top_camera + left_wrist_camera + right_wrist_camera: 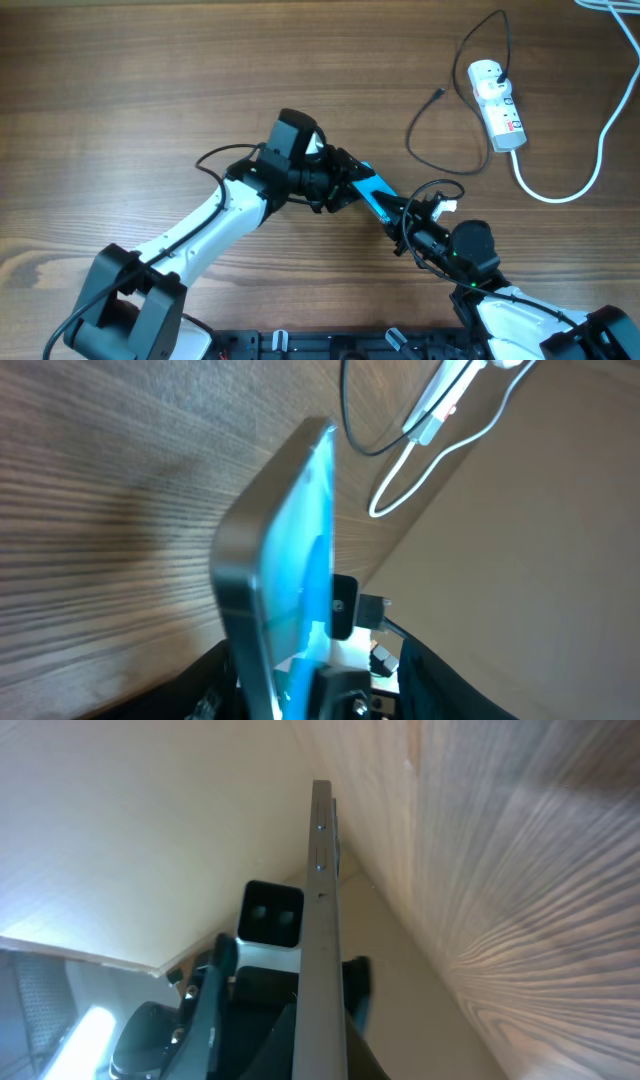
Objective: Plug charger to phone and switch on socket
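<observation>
The slim, metal-edged smartphone (290, 560) with its glossy blue screen is held above the wood-grain table (150, 80). The right gripper (402, 215) is clamped on its thin edge. The left gripper (350, 186) straddles its other end, still closing and not yet gripping. We judge the smartphone is being steadied for plugging. Next, the limp thin black charger cable (410, 135), well beyond the smartphone near the white oblong power strip (497, 105), needs fetching by its tip.

White arms (215, 225), black joints (268, 178), perhaps cabled.
</observation>
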